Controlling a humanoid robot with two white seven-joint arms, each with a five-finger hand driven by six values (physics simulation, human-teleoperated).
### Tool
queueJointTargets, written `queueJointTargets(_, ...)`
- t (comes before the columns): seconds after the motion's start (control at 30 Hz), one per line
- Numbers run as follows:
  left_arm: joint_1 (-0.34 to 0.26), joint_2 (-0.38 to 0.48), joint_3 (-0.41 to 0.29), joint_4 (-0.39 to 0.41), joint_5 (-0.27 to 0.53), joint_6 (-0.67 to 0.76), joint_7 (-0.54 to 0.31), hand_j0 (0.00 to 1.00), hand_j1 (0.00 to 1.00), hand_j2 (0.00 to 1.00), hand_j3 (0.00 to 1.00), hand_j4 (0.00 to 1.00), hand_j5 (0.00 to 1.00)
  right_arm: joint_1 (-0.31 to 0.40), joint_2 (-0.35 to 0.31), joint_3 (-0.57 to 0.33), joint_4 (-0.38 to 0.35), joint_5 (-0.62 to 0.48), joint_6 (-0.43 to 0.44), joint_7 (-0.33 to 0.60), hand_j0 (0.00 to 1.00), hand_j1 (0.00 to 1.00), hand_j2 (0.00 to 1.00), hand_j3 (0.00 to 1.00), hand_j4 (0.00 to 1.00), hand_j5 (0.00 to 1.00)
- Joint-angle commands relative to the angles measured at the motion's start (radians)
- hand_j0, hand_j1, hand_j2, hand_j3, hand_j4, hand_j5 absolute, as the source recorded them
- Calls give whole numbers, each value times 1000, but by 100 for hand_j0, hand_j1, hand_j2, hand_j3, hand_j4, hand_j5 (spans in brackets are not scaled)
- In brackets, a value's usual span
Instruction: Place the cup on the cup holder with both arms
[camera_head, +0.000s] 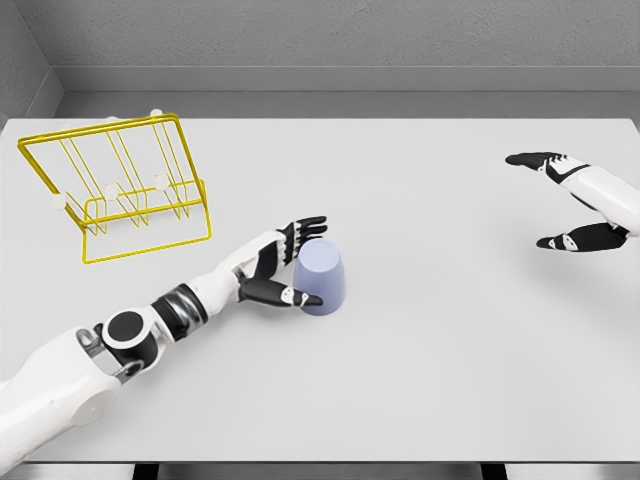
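A pale lavender cup (322, 277) is standing mouth-down near the table's centre, slightly left, tapering toward its upturned base. A yellow wire cup holder (120, 188) is sitting at far left, its frame leaning back, well apart from it.

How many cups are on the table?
1. The lavender cup stands mouth-down near the table's middle, at the left hand. None seem hidden.
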Motion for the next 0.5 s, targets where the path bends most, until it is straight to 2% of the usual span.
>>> queueJointTargets(0.0, -2, -4, -8, -3, -3, -2, 0, 93, 93, 93, 93, 93, 93, 0, -1, 0, 0, -8, 2, 0, 100, 100, 100, 100, 100, 100)
queueJointTargets(0.03, -2, -5, -10, -5, -5, -2, 0, 91, 91, 91, 91, 91, 91, 0, -1, 0, 0, -8, 2, 0, 100, 100, 100, 100, 100, 100)
queueJointTargets(0.1, -2, -7, -8, -6, -3, -5, 0, 75, 75, 75, 75, 75, 75, 2, -1, 0, 0, -8, 2, 0, 100, 100, 100, 100, 100, 100)
queueJointTargets(0.13, -2, -12, -8, -6, -3, -6, 0, 70, 70, 70, 70, 70, 70, 0, -1, 0, 0, -8, 2, 0, 100, 100, 100, 100, 100, 100)
queueJointTargets(0.27, -2, -13, -7, -5, -3, -8, 2, 58, 58, 58, 58, 58, 58, 2, -1, 0, 0, -8, 2, -2, 100, 100, 100, 100, 100, 100)
queueJointTargets(0.47, -5, -12, -5, -3, 0, -11, 2, 55, 55, 55, 55, 55, 55, 2, -1, 0, 0, -8, 2, -2, 100, 100, 100, 100, 100, 100)
